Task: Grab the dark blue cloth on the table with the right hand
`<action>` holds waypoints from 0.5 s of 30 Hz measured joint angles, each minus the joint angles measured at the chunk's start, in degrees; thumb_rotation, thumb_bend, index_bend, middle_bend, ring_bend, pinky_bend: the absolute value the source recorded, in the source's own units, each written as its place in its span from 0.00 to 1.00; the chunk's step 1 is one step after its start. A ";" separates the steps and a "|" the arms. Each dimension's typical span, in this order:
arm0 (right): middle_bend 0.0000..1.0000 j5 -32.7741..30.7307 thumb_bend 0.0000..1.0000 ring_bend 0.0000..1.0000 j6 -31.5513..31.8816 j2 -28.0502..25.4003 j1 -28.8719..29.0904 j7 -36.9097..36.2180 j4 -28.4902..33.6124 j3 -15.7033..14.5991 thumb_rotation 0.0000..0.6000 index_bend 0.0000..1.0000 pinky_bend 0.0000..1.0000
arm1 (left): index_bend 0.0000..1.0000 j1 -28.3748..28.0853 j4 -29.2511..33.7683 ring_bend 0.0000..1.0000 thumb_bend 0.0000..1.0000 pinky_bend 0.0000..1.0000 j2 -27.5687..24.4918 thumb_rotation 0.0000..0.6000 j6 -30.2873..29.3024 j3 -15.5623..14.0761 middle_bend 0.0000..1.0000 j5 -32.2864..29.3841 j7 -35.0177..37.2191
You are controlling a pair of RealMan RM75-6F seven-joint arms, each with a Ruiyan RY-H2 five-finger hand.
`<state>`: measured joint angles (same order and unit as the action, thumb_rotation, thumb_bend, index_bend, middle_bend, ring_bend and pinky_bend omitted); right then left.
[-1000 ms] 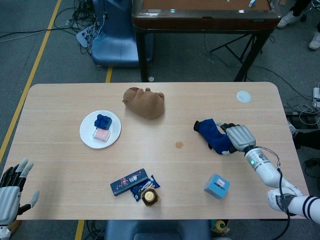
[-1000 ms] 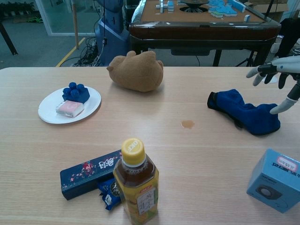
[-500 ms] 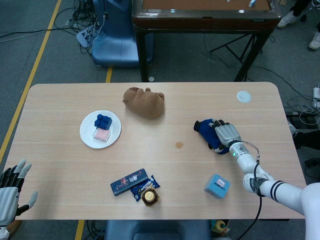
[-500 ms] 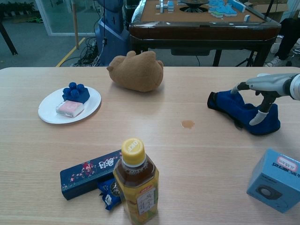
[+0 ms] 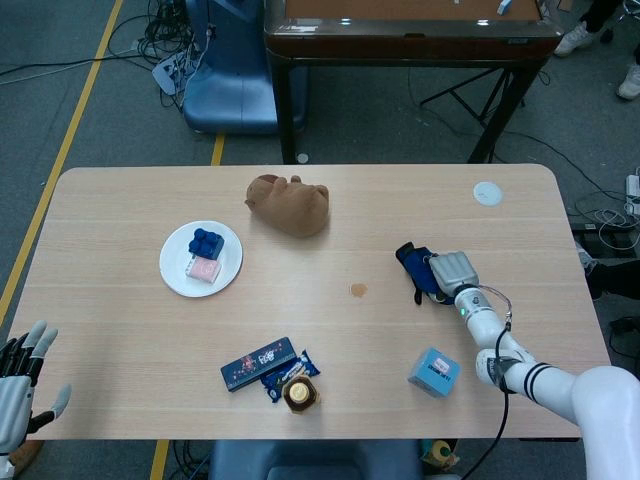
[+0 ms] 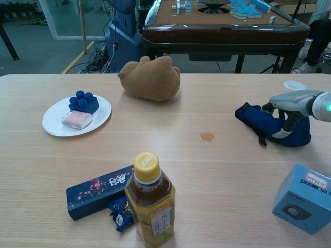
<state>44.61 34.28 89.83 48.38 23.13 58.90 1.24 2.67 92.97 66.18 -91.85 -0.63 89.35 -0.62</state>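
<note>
From the head view, your right hand (image 5: 452, 271) lies on top of the one dark blue cloth (image 5: 418, 267), right of table (image 5: 120, 200) centre, fingers curled down into it. Your left hand (image 5: 20, 380) hangs off the near-left corner, released, fingers spread. You have one plate (image 5: 174, 272), one brown plush toy (image 5: 290, 203), one light blue box (image 5: 434, 372).

From the chest view, the right hand (image 6: 292, 103) grips the bunched cloth (image 6: 264, 123). One bottle (image 6: 150, 204) stands nearest, one dark blue box (image 6: 93, 194) beside it.

Grey floor (image 5: 90, 60) with yellow lines (image 5: 62, 150), dark mahjong table (image 6: 222, 26) behind
</note>
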 measured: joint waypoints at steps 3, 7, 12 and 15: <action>0.57 3.03 0.49 0.61 1.63 -2.17 -0.93 -2.97 3.73 1.04 1.00 0.70 0.76 | 0.08 -0.06 -0.18 0.00 0.33 0.02 0.10 1.00 0.09 -0.02 0.00 0.14 0.20; 0.59 7.45 0.49 0.64 3.85 -6.17 -2.19 -7.43 10.66 2.66 1.00 0.71 0.79 | 0.08 -0.21 -0.43 0.00 0.33 0.02 0.35 1.00 0.41 -0.05 0.00 0.19 0.36; 0.59 14.41 0.49 0.64 7.10 -10.73 -3.43 -12.38 20.20 4.78 1.00 0.71 0.79 | 0.08 -0.24 -0.68 0.00 0.33 0.02 0.47 1.00 0.33 -0.04 0.00 0.36 0.69; 0.59 17.67 0.49 0.64 8.08 -11.78 -3.46 -13.98 24.23 5.69 1.00 0.71 0.79 | 0.08 -0.07 -0.76 0.00 0.33 0.02 0.33 1.00 0.11 -0.10 0.00 0.41 0.85</action>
<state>62.28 42.37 78.05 44.92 9.16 83.14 6.93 2.61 92.21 66.51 -91.74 -0.73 89.76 0.23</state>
